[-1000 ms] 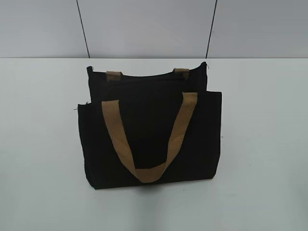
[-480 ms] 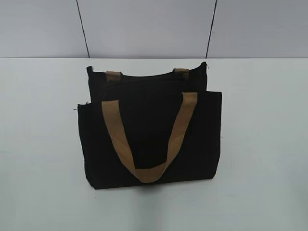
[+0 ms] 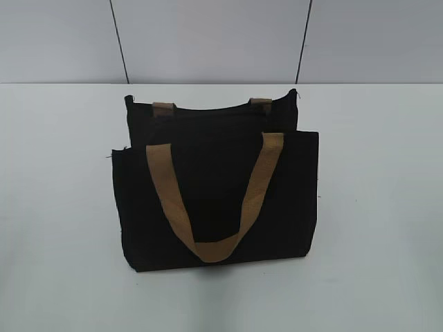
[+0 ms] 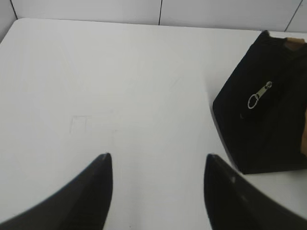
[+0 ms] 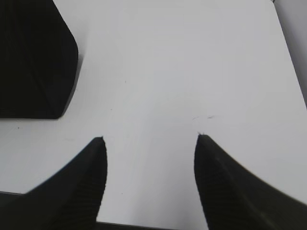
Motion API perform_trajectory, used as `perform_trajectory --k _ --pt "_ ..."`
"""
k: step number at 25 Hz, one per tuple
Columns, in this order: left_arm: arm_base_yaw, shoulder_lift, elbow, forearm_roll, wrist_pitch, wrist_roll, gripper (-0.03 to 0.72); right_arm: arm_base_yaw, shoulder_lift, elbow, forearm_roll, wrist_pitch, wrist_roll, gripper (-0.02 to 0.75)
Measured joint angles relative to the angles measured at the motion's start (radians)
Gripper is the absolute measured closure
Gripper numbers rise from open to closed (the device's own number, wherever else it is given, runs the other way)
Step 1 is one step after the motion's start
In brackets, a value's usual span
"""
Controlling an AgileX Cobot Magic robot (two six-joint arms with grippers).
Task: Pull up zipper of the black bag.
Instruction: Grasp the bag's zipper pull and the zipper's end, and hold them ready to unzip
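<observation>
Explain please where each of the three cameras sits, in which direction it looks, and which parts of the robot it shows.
Exterior view: raised in front of the white table, slanting down at the black bag and its tan handle before a grey wall; no robot part shows.
Left wrist view: on the left arm, looking over the open left gripper at bare table, with the bag's end and the zipper pull tab at right.
Right wrist view: on the right arm, looking over the open right gripper, the bag's corner at upper left.
Shared: all three show bag and table.
</observation>
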State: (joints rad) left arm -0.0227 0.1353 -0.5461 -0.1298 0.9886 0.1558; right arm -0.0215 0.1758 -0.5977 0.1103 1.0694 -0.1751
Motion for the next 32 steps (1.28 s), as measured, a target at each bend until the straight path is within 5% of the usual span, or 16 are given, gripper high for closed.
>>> perform_trajectory --k 4,7,21,32 --pt "0.000 0.182 -0.002 -0.058 -0.098 0.147 0.267 0.000 0.159 -0.088 0.002 -0.015 -0.009 0.286" --pt "0.000 0.328 -0.003 -0.220 -0.196 0.336 0.270 0.000 0.261 -0.148 0.013 -0.032 -0.022 0.286" --pt "0.000 1.059 -0.017 -0.962 -0.381 1.474 0.285 0.000 0.687 -0.369 0.250 -0.042 -0.321 0.286" --pt "0.000 1.479 -0.149 -1.121 -0.223 1.995 0.360 0.000 0.766 -0.445 0.261 -0.038 -0.358 0.286"
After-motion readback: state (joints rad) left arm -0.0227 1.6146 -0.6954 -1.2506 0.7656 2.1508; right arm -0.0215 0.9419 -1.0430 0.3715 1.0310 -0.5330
